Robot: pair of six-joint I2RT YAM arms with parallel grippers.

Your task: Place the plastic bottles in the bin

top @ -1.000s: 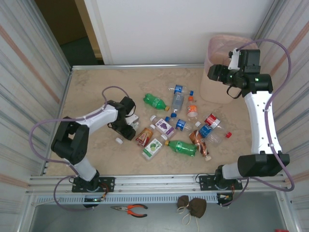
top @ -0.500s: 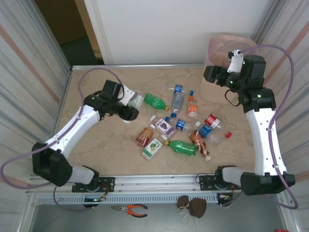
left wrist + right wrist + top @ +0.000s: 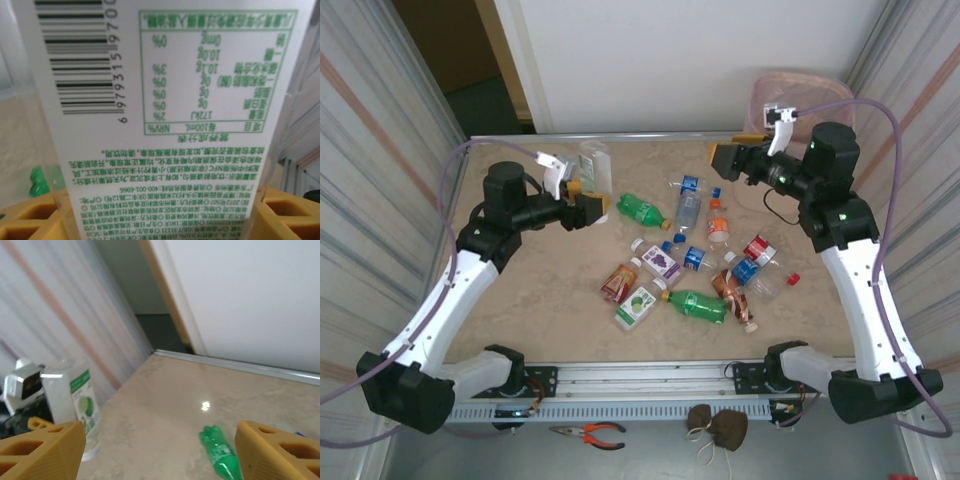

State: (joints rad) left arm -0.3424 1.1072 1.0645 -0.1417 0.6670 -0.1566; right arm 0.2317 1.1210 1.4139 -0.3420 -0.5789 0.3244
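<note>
Marbled beige desk (image 3: 520, 300) sits between ribbed side walls, with a white panel at 12 o'clock. The pink-beige bin (image 3: 800, 82) stands at about 1 o'clock on the desk, partly hidden behind the right arm.

The left hand (image 3: 590, 197) hangs raised at 10 o'clock, clamped on a white-labelled bottle (image 3: 593, 163). In the left wrist view its barcode and green print read upside down between the yellow fingers (image 3: 30, 220).

The right hand (image 3: 732, 150) hovers at 12 to 1 o'clock, just in front of the bin. Its fingers stand wide apart with nothing between them.

The other bottles lie loose from the centre toward 4 o'clock:
- a green soda bottle (image 3: 642, 211) near the left hand
- a clear blue-labelled bottle (image 3: 688, 208)
- an orange bottle (image 3: 718, 230)
- a purple-labelled bottle (image 3: 661, 261)
- a lime-labelled bottle (image 3: 638, 305)
- a second green bottle (image 3: 698, 305)
- a red bottle (image 3: 760, 248)

Orange-handled pliers (image 3: 590, 432) lie off the desk at 6 o'clock.
</note>
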